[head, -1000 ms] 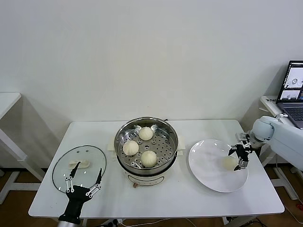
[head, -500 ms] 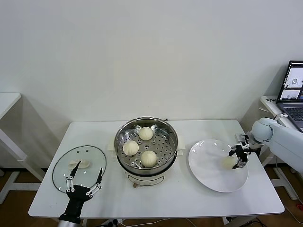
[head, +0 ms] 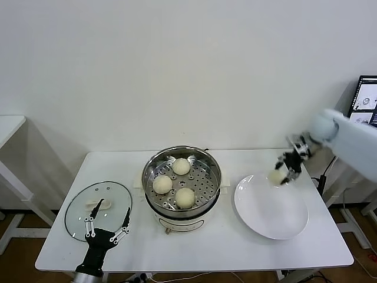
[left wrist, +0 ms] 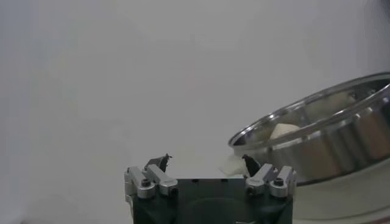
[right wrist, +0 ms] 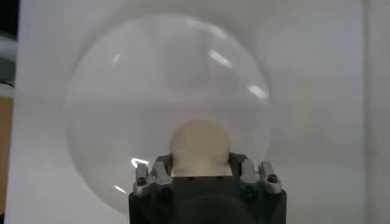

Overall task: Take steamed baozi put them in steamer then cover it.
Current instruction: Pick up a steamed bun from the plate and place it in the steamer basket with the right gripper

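Note:
The steamer (head: 182, 154) stands mid-table with three steamed baozi (head: 181, 166) (head: 162, 184) (head: 185, 197) on its perforated tray. My right gripper (head: 283, 172) is shut on another steamed baozi (head: 275, 176), lifted above the far edge of the white plate (head: 271, 209). In the right wrist view that baozi (right wrist: 200, 146) sits between the fingers (right wrist: 163, 169) with the plate (right wrist: 122, 103) below. My left gripper (head: 108, 224) is open near the table's front left edge, beside the glass lid (head: 97, 209). The left wrist view shows the steamer (left wrist: 329, 134) with a baozi (left wrist: 284, 129) inside.
The glass lid lies flat at the table's left with its white handle (head: 98, 204) up. A laptop (head: 366, 100) stands on a side table at the far right. Another white table (head: 9, 127) is at the far left.
My right gripper closed on the baozi on the plate and lifted it up and toward the steamer. The left arm barely shifted.

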Tool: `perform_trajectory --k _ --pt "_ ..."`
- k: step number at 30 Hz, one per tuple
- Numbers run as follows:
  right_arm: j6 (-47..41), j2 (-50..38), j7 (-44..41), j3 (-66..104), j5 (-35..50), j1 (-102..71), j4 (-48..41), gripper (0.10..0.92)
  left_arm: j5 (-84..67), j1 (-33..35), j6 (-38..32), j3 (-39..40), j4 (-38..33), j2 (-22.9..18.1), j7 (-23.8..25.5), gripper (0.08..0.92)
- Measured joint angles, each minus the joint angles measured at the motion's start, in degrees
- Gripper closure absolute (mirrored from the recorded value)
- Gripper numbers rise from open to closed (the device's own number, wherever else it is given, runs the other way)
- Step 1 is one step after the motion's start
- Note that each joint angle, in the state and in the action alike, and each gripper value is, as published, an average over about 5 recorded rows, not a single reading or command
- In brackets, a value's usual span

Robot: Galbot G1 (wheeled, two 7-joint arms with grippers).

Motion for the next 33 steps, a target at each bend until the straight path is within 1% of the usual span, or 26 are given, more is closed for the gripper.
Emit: perform_trajectory --k 7,14,22,33 --pt "-2.95 6.67 -1.20 -7.48 9.39 10.43 4.85 0.382 -0.05 0.16 0.02 0.15 -0.24 0.37 -0.07 0.177" --pt "-5.62 13.61 0.32 -13.17 15.16 15.24 8.50 0.389 -0.14 0.05 0.02 0.12 -0.33 0.53 -0.16 0.177" --pt "-7.46 20.13 3.59 -16.93 17.59 16.19 9.37 0.389 -0.17 -0.37 0.02 0.19 -0.21 0.31 -0.20 0.177" --pt "-7.93 25.82 6.70 -18.77 17.18 13.85 7.27 0.389 -0.41 -0.56 0.01 -0.36 0.06 0.18 -0.25 0.177"
